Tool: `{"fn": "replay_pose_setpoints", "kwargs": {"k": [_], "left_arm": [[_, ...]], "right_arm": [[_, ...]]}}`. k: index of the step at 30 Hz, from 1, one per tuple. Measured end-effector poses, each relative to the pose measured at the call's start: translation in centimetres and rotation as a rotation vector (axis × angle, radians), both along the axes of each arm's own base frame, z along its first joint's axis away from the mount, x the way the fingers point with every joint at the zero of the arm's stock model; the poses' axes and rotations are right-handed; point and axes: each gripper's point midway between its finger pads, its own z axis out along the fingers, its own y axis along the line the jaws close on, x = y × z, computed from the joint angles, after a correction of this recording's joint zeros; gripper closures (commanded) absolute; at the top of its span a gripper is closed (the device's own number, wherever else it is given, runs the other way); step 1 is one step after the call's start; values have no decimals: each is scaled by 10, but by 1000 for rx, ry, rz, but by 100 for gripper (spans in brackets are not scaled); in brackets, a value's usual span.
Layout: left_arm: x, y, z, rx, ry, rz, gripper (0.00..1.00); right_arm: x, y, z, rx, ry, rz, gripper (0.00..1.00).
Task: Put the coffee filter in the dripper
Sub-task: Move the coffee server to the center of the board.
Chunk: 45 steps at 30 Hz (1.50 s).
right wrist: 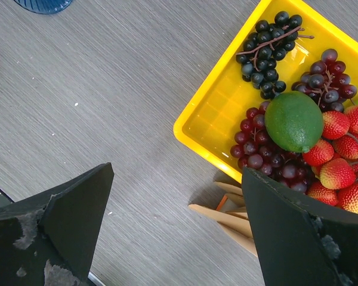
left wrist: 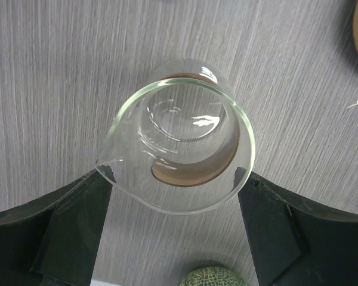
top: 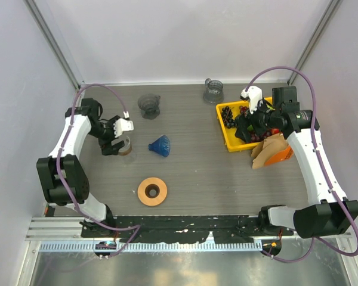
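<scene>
The task's thing, the stack of brown paper coffee filters (top: 264,154), stands near the right edge of the worktop, just beside the near side of the yellow plastic tray (right wrist: 218,110) of fruit. The blue ribbed cone-shaped dripper (top: 160,145) lies about mid-worktop, well apart from the filters. I cannot tell which way its mouth faces.

The right claw (right wrist: 178,179) hangs released and empty over the tray's near corner, with the filter edges showing just beside one finger. The step in hand looks like gripping the glass beaker with the left claw. To fetch a filter well:

- Shift the right claw off the tray and over the stack before descending, so no finger catches the yellow rim or the fruit.
- Pinch one upper edge only. Thin paper tends to lift in twos, so take a shallow bite at the outermost sheet.
- Lift straight up until clear, then carry it across.

The left claw (left wrist: 174,182) straddles the clear glass spouted beaker (left wrist: 179,152) near the left edge of the worktop, its fingers close against the wall on both sides. Whether they are pressing it I cannot tell. If the beaker is to seat the dripper, grip it low and evenly, because the glass is smooth and likely to slip or tip.
</scene>
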Motion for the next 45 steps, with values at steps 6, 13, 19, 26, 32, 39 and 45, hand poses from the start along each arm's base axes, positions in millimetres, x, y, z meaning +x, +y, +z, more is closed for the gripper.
{"fn": "replay_pose_setpoints", "kwargs": {"k": [6, 13, 19, 26, 32, 39, 45], "left_arm": [[-19, -23, 0, -26, -5, -40, 23], [-54, -66, -3, -65, 22, -85, 29], [-77, -100, -12, -93, 50, -40, 34], [-74, -129, -14, -100, 50, 92, 39], [-73, -157, -18, -115, 77, 193, 40], [-83, -196, -20, -131, 95, 295, 40], [-89, -221, -22, -159, 153, 447, 40]], "right_arm": [[-1, 1, 0, 6, 3, 5, 5], [-2, 2, -2, 11, 10, 11, 5], [-8, 2, -8, 10, 25, 10, 5], [-15, 2, -8, 16, 21, 11, 5], [-18, 5, -9, 33, 31, 12, 5], [-23, 6, -11, 50, 45, 2, 5], [-28, 6, -14, 58, 55, -8, 5]]}}
